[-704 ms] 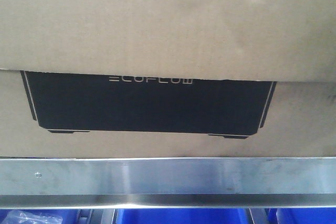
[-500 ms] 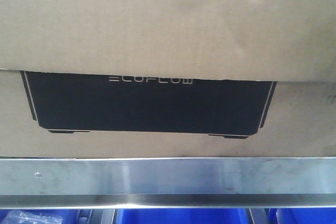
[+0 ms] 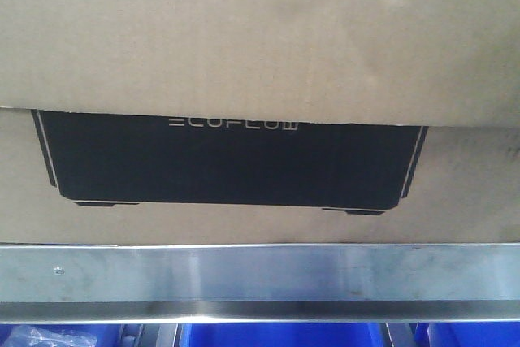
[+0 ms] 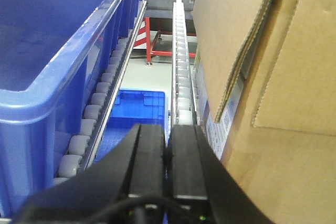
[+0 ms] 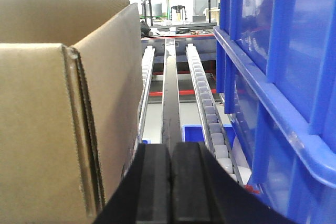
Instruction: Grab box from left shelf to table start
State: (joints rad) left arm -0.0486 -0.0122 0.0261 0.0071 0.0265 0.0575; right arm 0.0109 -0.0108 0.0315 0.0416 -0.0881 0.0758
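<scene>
At far left, the left-hand blue bin (image 4: 52,51) is filling the left wrist view, sitting on a line of grey rollers (image 4: 90,113). Beside it I am holding the left tool (image 4: 168,135) with its two black fingers pressed together and nothing between them, pointing along a pale roller track (image 4: 181,66). The box (image 4: 283,103) is rising just to the right of that tool, a printed label (image 4: 216,124) showing on its side; I cannot tell whether tool and cardboard are touching.

In the front view the box is sitting on the left shelf (image 3: 260,274); its brown face and black ECOFLOW panel (image 3: 227,160) are filling the frame above the brushed silver rail; lower blue bins (image 3: 276,335) are showing beneath that rail.

In the right wrist view the box's corner is standing at left. I am holding the right tool (image 5: 170,153) just beside it, fingers likewise pressed together on nothing. A grey roller lane (image 5: 207,103) is running away ahead, and the right-hand blue bin (image 5: 278,77) is walling off the right edge.
</scene>
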